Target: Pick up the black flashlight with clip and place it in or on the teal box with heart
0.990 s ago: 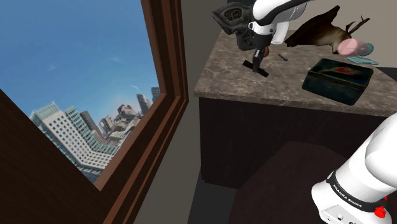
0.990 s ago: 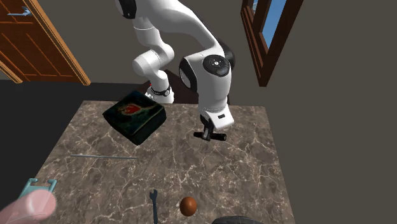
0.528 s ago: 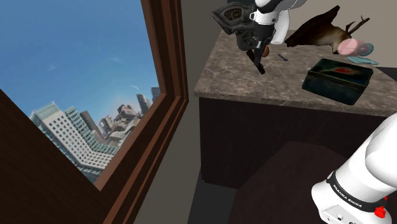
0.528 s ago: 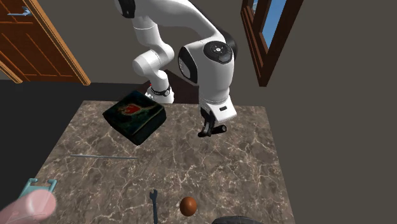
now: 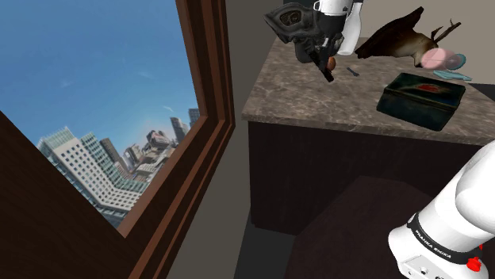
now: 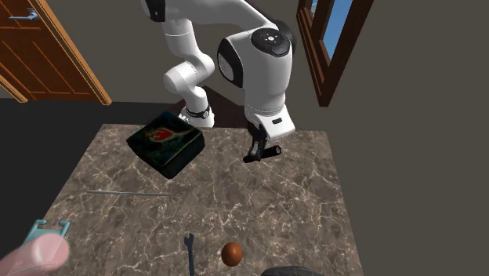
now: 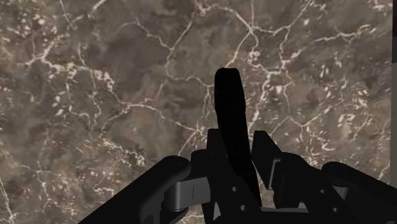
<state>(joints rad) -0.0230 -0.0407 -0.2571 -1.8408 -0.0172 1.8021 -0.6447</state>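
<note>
Brown marble counter (image 5: 293,101) (image 6: 235,208) (image 7: 95,76) with pale veins, set on a dark cabinet front beside a wood-framed window (image 5: 208,95) looking onto blue sky and city towers. Above that counter, off its surface: black flashlight (image 5: 326,70) (image 6: 264,151) (image 7: 230,121), slim and tilted, clamped between the two black fingers of the tool (image 5: 324,59) (image 6: 256,148) (image 7: 238,151), sticking out well past the fingertips in the wrist view, with only veined marble beyond. Held toward the counter's far edge in the second exterior view, to the right of the teal box (image 5: 420,98) (image 6: 166,144) and clearly apart from it; to the left of that box in the shoulder view. Dark teal box flat on the counter, red heart on its top face. White arm (image 6: 262,74) bent down over the flashlight from above. Nearer the second exterior view's bottom edge, all on the counter: thin grey rod (image 6: 125,192), small dark wrench (image 6: 189,251), brown ball (image 6: 231,253), teal flat piece (image 6: 48,229) and pink rounded thing (image 6: 33,255) at the lower left. Past the box in the shoulder view, a dark brown gnarled shape (image 5: 397,40). Wooden door (image 6: 55,47) behind, at the second exterior view's upper left.
</note>
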